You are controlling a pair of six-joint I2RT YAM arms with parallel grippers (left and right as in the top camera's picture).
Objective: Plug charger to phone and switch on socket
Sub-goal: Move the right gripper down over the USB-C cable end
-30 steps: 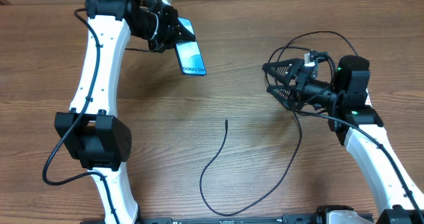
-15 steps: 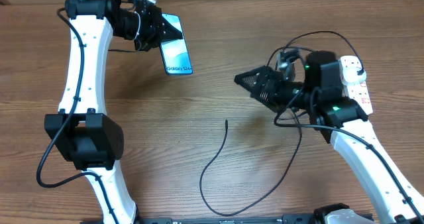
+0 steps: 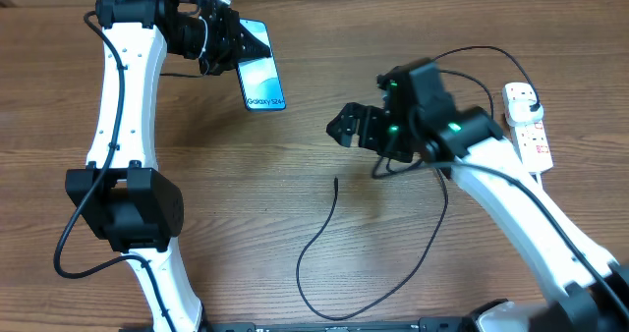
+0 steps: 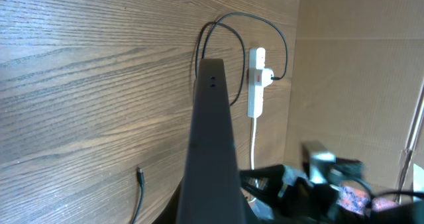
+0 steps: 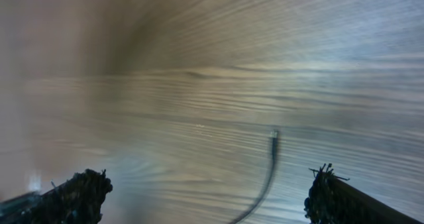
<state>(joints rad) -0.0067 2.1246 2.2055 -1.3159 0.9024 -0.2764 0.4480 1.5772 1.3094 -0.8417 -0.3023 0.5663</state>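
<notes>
My left gripper (image 3: 228, 45) is shut on the phone (image 3: 261, 79) and holds it above the table at the back left, its light blue screen facing up. In the left wrist view the phone's dark edge (image 4: 213, 151) fills the middle. The black charger cable (image 3: 329, 214) lies on the table with its connector tip (image 3: 336, 181) free; the tip shows in the right wrist view (image 5: 273, 136) between my fingers. My right gripper (image 3: 346, 128) is open and empty, above and just behind the tip. The white socket (image 3: 527, 126) lies at the far right with the white plug in it.
The cable loops (image 3: 462, 62) behind the right arm toward the socket. The socket's white cord (image 4: 254, 141) runs off it in the left wrist view. A cardboard wall (image 4: 358, 65) stands beyond the table's edge.
My right arm has swung left and forward, moving the open gripper from near the socket toward the cable tip. The left gripper with the phone shifted slightly left earlier, then stayed still.
</notes>
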